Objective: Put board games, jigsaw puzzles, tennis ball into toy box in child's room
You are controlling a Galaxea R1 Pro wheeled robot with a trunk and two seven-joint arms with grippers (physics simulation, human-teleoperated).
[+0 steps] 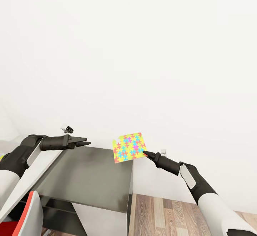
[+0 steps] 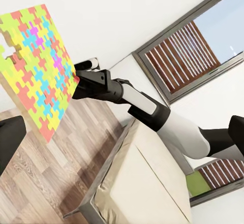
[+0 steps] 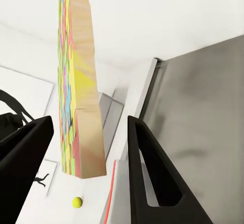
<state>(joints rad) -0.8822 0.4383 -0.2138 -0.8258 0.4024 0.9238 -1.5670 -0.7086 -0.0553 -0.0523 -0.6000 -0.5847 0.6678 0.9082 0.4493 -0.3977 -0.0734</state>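
Closest to me, the right gripper [image 1: 144, 153] has a jigsaw puzzle [image 1: 129, 147] lifted in the air. It seems to pinch the sheet by its edge, but in the right wrist view the two dark fingers [image 3: 152, 173] look spread wide with the sheet between them, so I cannot tell how tight the hold is. The puzzle hangs tilted over the corner of the table's dark grey part [image 1: 89, 179], not touching it.

Across from it, the left gripper [image 1: 85, 143] hovers over the same dark top. Its fingers are spread apart and hold nothing.

Farther off, the tennis ball [image 3: 77, 202] is a tiny yellow-green dot, so I think it is not packed yet. The bed [image 2: 147, 183] sits by the window [image 2: 203, 46].

I think this puzzle is on its way to the toy box, with more toys left.
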